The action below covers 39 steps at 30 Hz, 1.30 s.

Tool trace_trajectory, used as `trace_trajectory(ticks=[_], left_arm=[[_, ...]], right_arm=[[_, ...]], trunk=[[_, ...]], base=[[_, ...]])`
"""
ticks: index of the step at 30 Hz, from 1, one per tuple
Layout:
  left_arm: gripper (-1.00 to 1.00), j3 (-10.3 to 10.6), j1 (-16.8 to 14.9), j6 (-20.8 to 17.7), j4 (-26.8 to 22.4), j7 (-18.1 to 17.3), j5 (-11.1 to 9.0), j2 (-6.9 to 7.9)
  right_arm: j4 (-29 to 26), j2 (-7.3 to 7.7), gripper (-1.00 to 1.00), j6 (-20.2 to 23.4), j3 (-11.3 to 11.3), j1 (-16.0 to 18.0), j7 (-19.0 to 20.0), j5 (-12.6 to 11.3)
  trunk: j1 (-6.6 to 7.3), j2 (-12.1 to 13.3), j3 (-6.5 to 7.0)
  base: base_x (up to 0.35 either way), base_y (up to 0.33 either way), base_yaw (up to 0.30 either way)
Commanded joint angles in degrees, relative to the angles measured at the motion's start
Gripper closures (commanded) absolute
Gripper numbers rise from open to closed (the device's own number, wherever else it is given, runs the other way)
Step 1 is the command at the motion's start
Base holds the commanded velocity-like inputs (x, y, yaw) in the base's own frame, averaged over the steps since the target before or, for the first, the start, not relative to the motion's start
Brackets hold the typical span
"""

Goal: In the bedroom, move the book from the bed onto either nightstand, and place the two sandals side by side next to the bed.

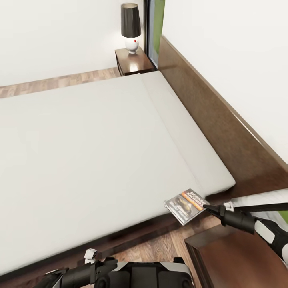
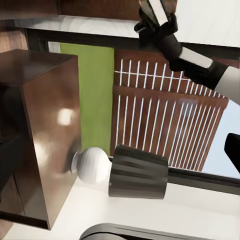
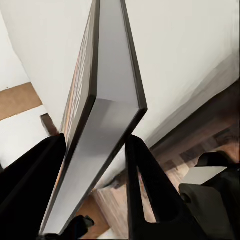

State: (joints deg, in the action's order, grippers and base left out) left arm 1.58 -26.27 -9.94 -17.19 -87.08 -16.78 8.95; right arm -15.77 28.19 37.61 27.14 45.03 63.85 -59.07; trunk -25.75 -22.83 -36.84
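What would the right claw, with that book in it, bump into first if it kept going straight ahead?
Probably the mattress. The right claw grips the book by the bed's corner, pointing across it; depth is hard to judge.

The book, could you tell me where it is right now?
In the head view the book is pinched in the right gripper, off the bed's near corner, just above the near nightstand.

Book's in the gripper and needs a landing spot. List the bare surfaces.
The right gripper holds the book. Just below it, the near nightstand shows bare top beside the right arm. The far nightstand is crowded by a lamp. The mattress is bare from footboard side to headboard.
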Motion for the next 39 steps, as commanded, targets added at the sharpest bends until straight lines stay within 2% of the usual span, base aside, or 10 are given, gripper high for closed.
trace_trajectory(ticks=[1, 2, 3, 5, 7, 11, 15, 19, 39], left_arm=[[-1.00, 0.2, 0.0, -0.6, 0.0, -0.2, -0.2, 0.02], [-1.00, 0.2, 0.0, -0.6, 0.0, -0.1, -0.2, 0.02], [-1.00, 0.2, 0.0, -0.6, 0.0, -0.1, -0.2, 0.02], [-1.00, 0.2, 0.0, -0.6, 0.0, -0.1, -0.2, 0.03], [-1.00, 0.2, 0.0, -0.6, 0.0, -0.2, -0.2, 0.03], [-1.00, 0.2, 0.0, -0.6, 0.0, -0.2, -0.1, 0.03], [-1.00, 0.2, 0.0, -0.6, 0.0, -0.1, 0.0, 0.04], [-1.00, 0.2, 0.0, -0.6, 0.0, -0.1, 0.0, 0.02], [-1.00, 0.3, 0.0, -0.6, 0.0, 0.0, 0.0, 0.02]], right_arm=[[0.0, 0.04, 1.00, -0.1, 0.1, 0.1, 0.1, 0.6], [0.1, 0.01, 1.00, -1.6, 0.1, 0.1, 0.1, 4.0], [0.1, 0.02, 1.00, -2.2, 0.1, 0.1, 0.1, 5.7], [0.2, 0.00, 1.00, -2.9, 0.1, 0.1, 0.1, 7.8], [0.3, -0.01, 1.00, -3.2, 0.1, 0.1, 0.1, 8.7], [0.4, -0.05, 1.00, -3.7, 0.1, 0.1, 0.1, 9.2], [1.9, -0.33, 1.00, -7.3, 0.1, 0.1, 0.0, 9.3], [2.3, -0.40, 1.00, -8.4, 0.1, 0.1, 0.1, 9.3], [1.8, -0.15, 1.00, -8.6, 0.1, 0.1, 0.2, 9.3]], trunk=[[-0.03, -0.1, 0.03], [-0.03, -0.1, 0.12], [-0.03, -0.1, 0.22], [-0.03, -0.1, 0.40], [-0.03, -0.1, 0.59], [-0.03, -0.1, 0.96], [-0.03, -0.1, 1.33], [-0.03, -0.1, 1.70], [-0.03, -0.1, 3.56]], base=[[0.000, 0.000, 0.000], [0.000, 0.000, 0.000], [0.000, 0.000, 0.000], [0.000, 0.000, 0.000], [0.000, 0.000, 0.000], [0.000, 0.000, 0.000], [0.000, 0.000, 0.000], [0.000, 0.000, 0.000], [0.000, 0.000, 0.000]])
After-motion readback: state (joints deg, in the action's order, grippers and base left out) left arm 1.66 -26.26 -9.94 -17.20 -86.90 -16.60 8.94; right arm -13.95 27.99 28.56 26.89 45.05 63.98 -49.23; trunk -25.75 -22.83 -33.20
